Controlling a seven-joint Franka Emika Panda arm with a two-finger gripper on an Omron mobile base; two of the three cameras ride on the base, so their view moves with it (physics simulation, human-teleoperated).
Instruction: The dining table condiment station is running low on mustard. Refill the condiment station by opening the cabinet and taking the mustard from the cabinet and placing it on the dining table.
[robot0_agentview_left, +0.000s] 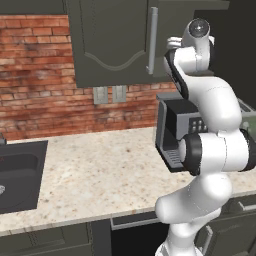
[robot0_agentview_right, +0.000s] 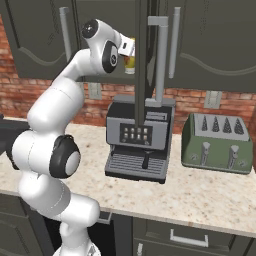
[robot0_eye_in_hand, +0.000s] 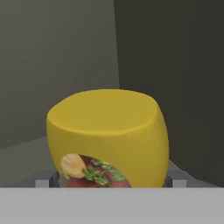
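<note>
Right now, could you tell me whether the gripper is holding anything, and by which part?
The mustard sits between the fingertips, one at each side of its lower body, inside the cabinet. Whether they press it cannot be told.

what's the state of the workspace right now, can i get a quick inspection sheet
surface: speckled counter, bare in its middle
job's things: mustard inside the cabinet, door swung open; dining table nothing seen
clutter: coffee machine, green toaster, sink
grippers: gripper reaches into the cabinet, fingertips either side of the mustard; grip cannot be told
cables: nothing seen
surroundings: brick wall, wall outlets
</note>
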